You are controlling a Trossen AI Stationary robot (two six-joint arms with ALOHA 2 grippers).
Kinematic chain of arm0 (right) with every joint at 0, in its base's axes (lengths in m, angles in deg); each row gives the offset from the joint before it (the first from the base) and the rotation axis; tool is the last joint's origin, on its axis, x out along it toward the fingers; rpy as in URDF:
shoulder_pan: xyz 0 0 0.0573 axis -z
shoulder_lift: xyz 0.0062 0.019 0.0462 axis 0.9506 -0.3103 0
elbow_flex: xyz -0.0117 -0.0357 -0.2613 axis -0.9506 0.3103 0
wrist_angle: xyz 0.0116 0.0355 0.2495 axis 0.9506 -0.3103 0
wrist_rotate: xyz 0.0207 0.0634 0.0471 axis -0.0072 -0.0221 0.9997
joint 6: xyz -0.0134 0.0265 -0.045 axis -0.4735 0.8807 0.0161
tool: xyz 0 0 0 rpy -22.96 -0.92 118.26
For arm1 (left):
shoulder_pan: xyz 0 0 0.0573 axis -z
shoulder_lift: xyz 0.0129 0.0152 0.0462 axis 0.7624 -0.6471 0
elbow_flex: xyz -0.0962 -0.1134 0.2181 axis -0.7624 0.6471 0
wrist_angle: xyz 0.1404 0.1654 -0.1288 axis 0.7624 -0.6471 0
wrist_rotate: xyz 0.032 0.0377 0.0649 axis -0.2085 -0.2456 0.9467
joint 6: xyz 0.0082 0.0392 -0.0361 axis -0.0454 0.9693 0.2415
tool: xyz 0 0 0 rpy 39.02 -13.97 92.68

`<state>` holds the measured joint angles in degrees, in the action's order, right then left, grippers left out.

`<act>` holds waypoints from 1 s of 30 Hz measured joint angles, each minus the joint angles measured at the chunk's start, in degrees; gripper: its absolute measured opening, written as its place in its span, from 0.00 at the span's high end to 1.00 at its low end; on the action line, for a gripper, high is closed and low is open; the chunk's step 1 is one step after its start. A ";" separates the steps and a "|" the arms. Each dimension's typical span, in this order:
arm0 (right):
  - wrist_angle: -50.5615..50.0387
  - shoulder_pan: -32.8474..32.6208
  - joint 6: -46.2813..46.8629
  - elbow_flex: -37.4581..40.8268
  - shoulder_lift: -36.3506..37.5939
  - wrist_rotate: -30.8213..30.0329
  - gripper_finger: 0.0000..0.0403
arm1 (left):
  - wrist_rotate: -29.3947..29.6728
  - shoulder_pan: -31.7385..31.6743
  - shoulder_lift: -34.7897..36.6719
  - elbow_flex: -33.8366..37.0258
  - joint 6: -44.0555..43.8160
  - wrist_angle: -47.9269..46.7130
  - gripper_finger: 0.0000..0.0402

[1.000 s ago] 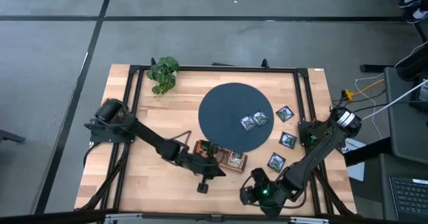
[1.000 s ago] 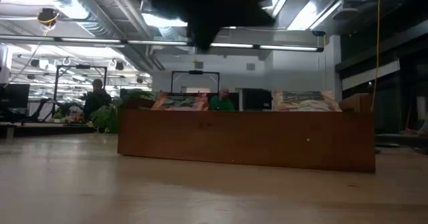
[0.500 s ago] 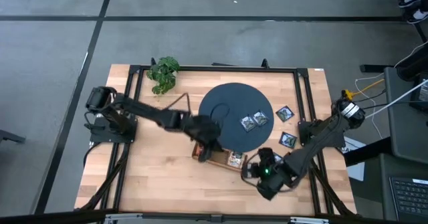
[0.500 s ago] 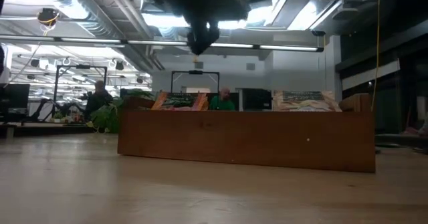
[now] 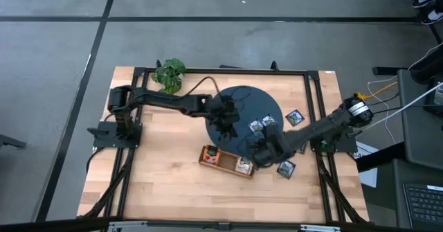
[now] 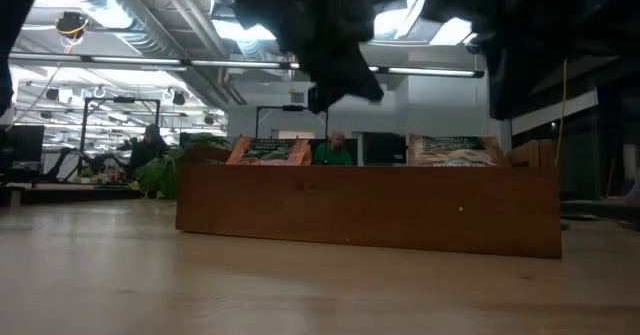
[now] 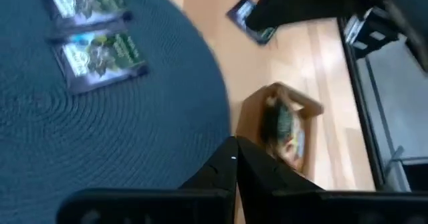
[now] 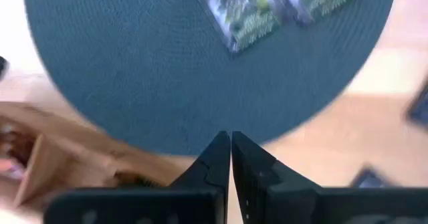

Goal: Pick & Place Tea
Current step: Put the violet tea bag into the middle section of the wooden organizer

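Two dark tea sachets [image 5: 263,124] lie flat on mat [image 5: 239,100] — three (dark) beside it.

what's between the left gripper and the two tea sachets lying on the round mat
Only bare mat: in the high view, the left gripper hangs shut over it, with nothing between it and the two sachets.

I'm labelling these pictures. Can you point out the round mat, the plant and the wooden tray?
round mat [image 5: 239,100], high view, bare upper part of its dark surface.
plant [image 5: 169,75], high view, middle of the leaves.
wooden tray [image 6: 370,210], low view, middle of its front wall.
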<state>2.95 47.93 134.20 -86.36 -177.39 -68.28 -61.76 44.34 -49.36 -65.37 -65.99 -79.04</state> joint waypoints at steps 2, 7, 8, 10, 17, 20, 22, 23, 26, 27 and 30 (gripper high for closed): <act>0.18 2.47 -5.17 0.28 0.08 0.69 0.95 | -1.64 -1.38 -2.36 -2.59 0.48 -0.72 1.00; 2.96 8.76 -19.66 3.33 3.00 3.80 0.95 | -1.24 -4.30 -7.73 -8.43 2.40 -2.44 0.99; 4.06 10.00 -22.38 4.43 4.05 4.64 0.95 | -0.98 -4.84 -8.74 -9.76 2.85 -2.17 0.99; 7.29 12.20 -25.94 7.36 6.68 5.76 0.95 | -0.57 -5.84 -10.31 -11.73 3.49 -2.19 1.00; 19.50 15.02 -24.89 22.27 18.73 6.61 0.95 | 0.44 -7.87 -16.10 -14.17 4.13 -1.61 1.00; 26.06 15.00 -21.67 27.79 21.91 6.56 0.95 | 1.74 -7.97 -17.88 -14.19 5.33 -1.15 0.99; 30.47 15.02 -21.18 30.30 22.49 6.49 0.95 | 2.03 -7.97 -18.92 -14.10 6.73 -0.28 0.99; 32.03 15.20 -21.14 31.28 22.49 6.01 0.95 | 2.23 -7.97 -19.32 -14.10 7.03 0.67 0.99; 34.75 16.02 -20.31 33.46 22.11 4.85 0.95 | 2.32 -7.94 -20.57 -14.19 7.05 3.14 1.00; 35.02 16.31 -19.72 33.90 21.96 4.26 0.94 | 2.33 -7.96 -21.09 -14.19 7.07 4.05 1.00; 35.34 17.20 -19.42 34.81 21.99 3.62 0.90 | 2.41 -7.95 -22.59 -14.17 7.09 5.85 0.99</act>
<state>38.30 65.12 114.77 -51.55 -155.40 -64.66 -59.35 36.39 -71.94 -79.54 -58.90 -73.19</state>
